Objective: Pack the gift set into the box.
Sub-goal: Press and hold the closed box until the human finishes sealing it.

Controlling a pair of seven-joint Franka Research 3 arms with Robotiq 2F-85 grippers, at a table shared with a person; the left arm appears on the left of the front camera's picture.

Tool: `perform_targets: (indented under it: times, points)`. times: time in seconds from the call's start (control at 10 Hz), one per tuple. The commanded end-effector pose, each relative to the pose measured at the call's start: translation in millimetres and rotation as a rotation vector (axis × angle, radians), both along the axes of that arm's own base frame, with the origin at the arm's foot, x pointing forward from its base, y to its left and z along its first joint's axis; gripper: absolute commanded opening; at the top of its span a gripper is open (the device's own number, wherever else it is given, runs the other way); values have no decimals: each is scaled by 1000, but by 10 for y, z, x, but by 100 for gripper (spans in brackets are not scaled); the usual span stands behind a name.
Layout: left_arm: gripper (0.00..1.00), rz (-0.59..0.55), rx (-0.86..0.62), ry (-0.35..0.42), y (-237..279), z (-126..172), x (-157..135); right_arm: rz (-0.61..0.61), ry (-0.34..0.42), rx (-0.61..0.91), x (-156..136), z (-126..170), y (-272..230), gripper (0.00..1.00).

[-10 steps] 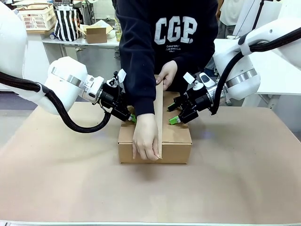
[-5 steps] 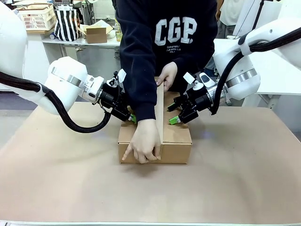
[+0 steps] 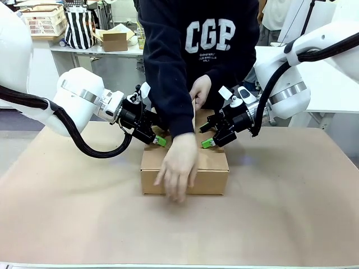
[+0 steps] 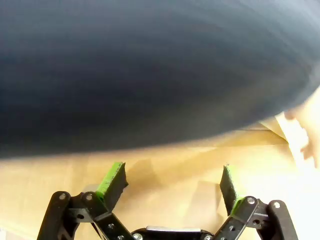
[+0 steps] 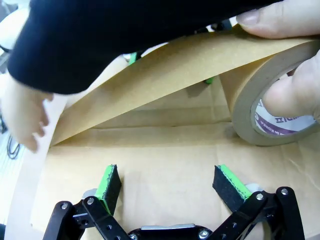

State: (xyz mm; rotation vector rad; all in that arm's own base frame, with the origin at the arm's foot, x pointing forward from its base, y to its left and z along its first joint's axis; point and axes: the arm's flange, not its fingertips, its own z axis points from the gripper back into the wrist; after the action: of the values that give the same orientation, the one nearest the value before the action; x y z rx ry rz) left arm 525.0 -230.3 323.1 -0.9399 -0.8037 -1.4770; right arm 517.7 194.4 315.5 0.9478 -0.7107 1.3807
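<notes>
The box (image 3: 210,174) stands shut at the table's middle, and the gift set is hidden. A person in a dark sleeve presses one hand (image 3: 178,165) over the box's top and front. The other hand (image 3: 200,89) holds a roll of brown tape (image 5: 260,100), with a tape strip (image 5: 165,75) stretched over the box top (image 5: 165,165). My left gripper (image 3: 160,139) is open at the box's left top edge, its green pads (image 4: 112,180) over cardboard (image 4: 170,160) with nothing between them. At the right top edge my right gripper (image 3: 207,140) is open as well, its fingers (image 5: 107,182) just above the lid.
The table is covered in brown board (image 3: 280,213), with free room in front of the box and on both sides. On a far white table sit a small carton (image 3: 115,40), a striped bag (image 3: 80,27) and a plastic basket (image 3: 44,19).
The person's near hand has slid down over the box's front edge, and the raised tape strip has come down toward the lid. Both grippers have stayed put.
</notes>
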Motion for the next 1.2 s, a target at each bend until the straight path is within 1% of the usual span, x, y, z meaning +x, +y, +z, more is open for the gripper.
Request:
perform_targets:
  times: [0.0, 1.1]
  points:
    - [100, -6, 0, -10, 0, -43, -14, -7, 1, -8, -10, -38, -16, 100]
    - [100, -6, 0, -10, 0, -43, -14, -7, 1, -8, -10, -38, -16, 100]
